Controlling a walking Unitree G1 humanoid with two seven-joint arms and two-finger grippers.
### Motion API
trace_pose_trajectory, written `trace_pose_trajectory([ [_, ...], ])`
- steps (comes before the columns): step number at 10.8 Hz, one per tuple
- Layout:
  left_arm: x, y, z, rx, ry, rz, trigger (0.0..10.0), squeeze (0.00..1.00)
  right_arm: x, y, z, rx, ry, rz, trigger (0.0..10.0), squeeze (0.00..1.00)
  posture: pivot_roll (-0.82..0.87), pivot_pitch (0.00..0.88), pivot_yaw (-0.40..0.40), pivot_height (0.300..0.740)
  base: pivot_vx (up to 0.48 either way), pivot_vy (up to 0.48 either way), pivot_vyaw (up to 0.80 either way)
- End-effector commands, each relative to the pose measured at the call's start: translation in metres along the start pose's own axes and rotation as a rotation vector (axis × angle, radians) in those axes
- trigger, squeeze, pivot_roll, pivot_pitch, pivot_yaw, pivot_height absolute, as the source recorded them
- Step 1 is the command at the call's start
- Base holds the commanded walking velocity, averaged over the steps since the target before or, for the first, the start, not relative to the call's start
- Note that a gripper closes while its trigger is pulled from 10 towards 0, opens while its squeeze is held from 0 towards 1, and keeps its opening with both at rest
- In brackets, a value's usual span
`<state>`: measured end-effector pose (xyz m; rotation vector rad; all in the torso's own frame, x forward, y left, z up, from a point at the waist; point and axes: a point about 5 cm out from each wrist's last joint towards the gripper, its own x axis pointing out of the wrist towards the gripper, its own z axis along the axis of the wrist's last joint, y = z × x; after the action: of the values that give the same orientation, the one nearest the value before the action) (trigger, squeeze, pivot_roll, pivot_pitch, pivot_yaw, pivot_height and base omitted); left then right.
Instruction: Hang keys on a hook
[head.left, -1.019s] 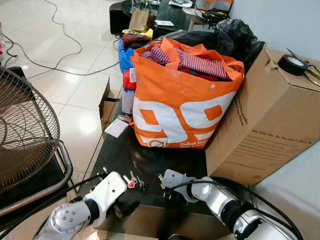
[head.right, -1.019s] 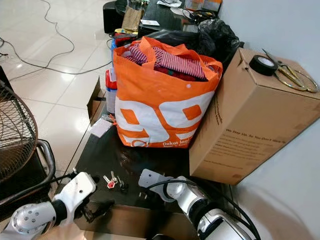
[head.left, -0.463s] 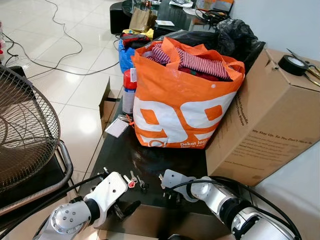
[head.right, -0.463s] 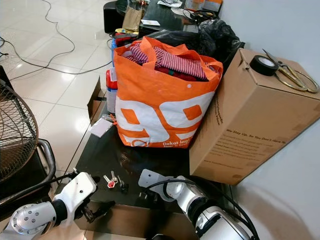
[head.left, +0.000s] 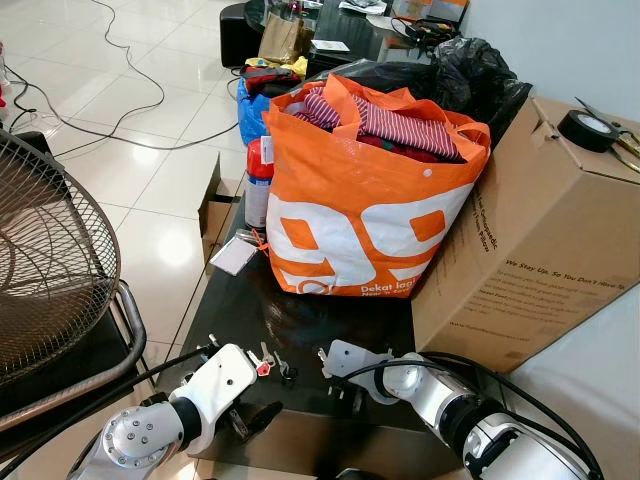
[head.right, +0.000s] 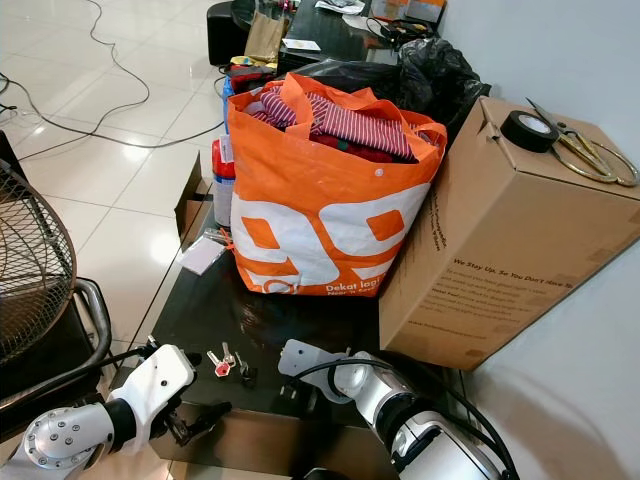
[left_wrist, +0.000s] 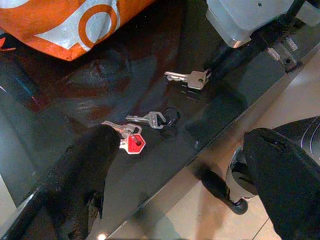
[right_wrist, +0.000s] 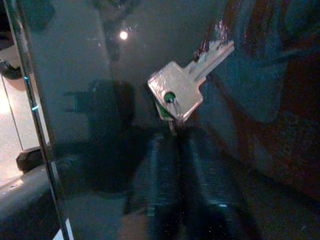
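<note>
A bunch of keys with a red tag (head.left: 267, 362) lies on the dark glass table (head.left: 230, 310) near its front edge. In the left wrist view the key bunch (left_wrist: 142, 127) sits between the wide-apart fingers of my left gripper (left_wrist: 178, 135), which is open and hovers at the table's front edge (head.left: 250, 418). A single silver key (right_wrist: 181, 86) lies on the glass to the right of the bunch. My right gripper (right_wrist: 177, 137) is shut on the ring end of that silver key (left_wrist: 189, 78), low against the table (head.left: 345, 392).
An orange shopping bag (head.left: 365, 190) full of clothes stands mid-table. A cardboard box (head.left: 530, 235) with a tape roll (head.left: 586, 128) is at the right. A fan grille (head.left: 45, 260) stands left. A white card (head.left: 233, 256) lies by the bag. Cables cross the tiled floor.
Both arms hold nearly the same pose. The right gripper stays low at the silver key and the left gripper stays by the key bunch.
</note>
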<state>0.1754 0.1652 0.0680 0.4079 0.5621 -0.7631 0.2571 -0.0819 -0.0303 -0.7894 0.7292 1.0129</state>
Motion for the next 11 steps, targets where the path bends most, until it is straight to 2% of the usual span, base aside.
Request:
trace_pose_trajectory([
  [1, 0.002, -0.002, 0.004, 0.007, -0.014, -0.008, 10.0, 0.0, -0.004, -0.005, -0.013, 0.01, 0.049, -0.021, 0.0, 0.0, -0.03, 0.031, -0.175, 0.74, 0.0, 0.0, 0.0],
  [5, 0.005, 0.0, 0.006, 0.011, -0.018, -0.005, 10.0, 0.0, -0.006, -0.009, -0.011, 0.008, 0.03, -0.017, 0.0, 0.0, -0.03, 0.014, -0.169, 0.74, 0.0, 0.0, 0.0],
  [7, 0.01, 0.004, 0.006, 0.013, -0.034, 0.008, 10.0, 0.0, -0.012, -0.019, 0.001, 0.007, -0.085, 0.029, 0.0, 0.0, -0.04, 0.0, -0.161, 0.74, 0.0, 0.0, 0.0],
  [8, 0.016, 0.008, 0.005, -0.013, -0.073, 0.035, 10.0, 0.0, -0.023, -0.035, 0.007, 0.069, -0.174, 0.029, 0.0, 0.0, -0.04, 0.0, -0.152, 0.74, 0.0, 0.0, 0.0],
  [9, 0.023, 0.018, 0.009, -0.046, -0.125, 0.082, 10.0, 0.0, -0.036, -0.048, 0.008, 0.126, -0.243, 0.016, 0.0, 0.0, -0.04, 0.0, -0.137, 0.74, 0.0, 0.0, 0.0],
  [11, 0.03, 0.026, 0.024, -0.059, -0.171, 0.112, 10.0, 0.0, -0.054, -0.061, 0.003, 0.164, -0.31, -0.034, 0.0, 0.0, -0.04, 0.0, -0.126, 0.74, 0.0, 0.0, 0.0],
])
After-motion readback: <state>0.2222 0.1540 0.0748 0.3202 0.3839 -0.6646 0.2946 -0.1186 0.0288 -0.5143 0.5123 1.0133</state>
